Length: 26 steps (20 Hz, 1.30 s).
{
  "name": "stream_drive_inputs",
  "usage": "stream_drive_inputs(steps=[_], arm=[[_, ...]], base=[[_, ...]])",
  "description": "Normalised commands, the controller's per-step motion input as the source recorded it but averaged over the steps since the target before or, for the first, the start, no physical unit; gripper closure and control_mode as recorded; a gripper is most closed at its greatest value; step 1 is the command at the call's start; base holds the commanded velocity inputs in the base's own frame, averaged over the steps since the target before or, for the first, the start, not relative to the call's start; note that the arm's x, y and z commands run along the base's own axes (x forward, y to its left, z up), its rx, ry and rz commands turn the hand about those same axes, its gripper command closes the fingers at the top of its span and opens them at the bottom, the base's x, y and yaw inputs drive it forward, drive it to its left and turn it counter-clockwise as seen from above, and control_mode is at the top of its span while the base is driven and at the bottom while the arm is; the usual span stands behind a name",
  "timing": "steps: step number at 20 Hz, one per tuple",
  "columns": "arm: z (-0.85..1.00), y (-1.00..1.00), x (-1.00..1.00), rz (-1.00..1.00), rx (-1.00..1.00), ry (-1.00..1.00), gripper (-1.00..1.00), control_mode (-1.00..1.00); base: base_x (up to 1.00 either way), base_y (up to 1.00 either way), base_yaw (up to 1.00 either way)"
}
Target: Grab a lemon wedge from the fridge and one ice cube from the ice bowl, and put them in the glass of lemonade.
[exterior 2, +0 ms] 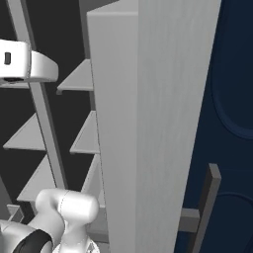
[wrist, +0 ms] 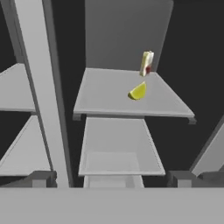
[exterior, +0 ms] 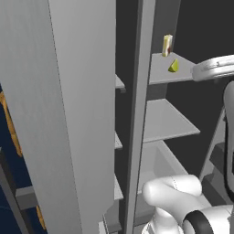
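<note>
The fridge (exterior: 68, 114) stands open, its grey door edge (exterior 2: 148, 123) close in front of the base. The lemon wedge (wrist: 138, 92), small and yellow-green, lies on an upper grey shelf (wrist: 105, 94) toward the back right. In the left base view the lemon wedge (exterior: 174, 66) sits just left of my white hand (exterior: 215, 68), at about the same height. My gripper (wrist: 113, 178) is open, with its fingertips (wrist: 41, 178) spread wide and nothing between them, a short way in front of the shelf and apart from the wedge. The ice bowl and the glass of lemonade are out of view.
A slim pale-yellow container (wrist: 146, 63) stands upright right behind the wedge. A grey vertical divider (wrist: 43, 87) splits the fridge to the left of the shelf. Below the shelf is a grey drawer (wrist: 120, 148). Navy cabinet fronts (exterior 2: 232, 99) flank the door.
</note>
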Motion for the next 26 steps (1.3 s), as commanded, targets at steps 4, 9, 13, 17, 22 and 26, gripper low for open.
stream_drive_inputs(steps=[4, 9, 13, 17, 22, 26], arm=[[0.0, -0.23, 0.3, 0.0, 0.0, 0.0, -1.0, -1.0], [-0.07, -0.13, 0.57, 0.0, 0.0, 0.0, -1.0, -1.0], [-0.41, 0.01, 0.95, -0.03, -0.07, 0.0, -1.0, -1.0], [-0.63, 0.0, 0.99, -0.08, -0.02, 0.02, -1.0, -1.0], [-0.31, -0.01, 0.98, -0.07, 0.0, 0.12, -1.0, -1.0], [0.12, -0.23, 0.69, -0.06, 0.1, 0.16, -1.0, -1.0]], base=[[0.0, 0.0, 0.0], [0.0, 0.0, 0.0], [0.0, 0.0, 0.0], [0.0, 0.0, 0.0], [0.0, 0.0, 0.0], [0.0, 0.0, 0.0]])
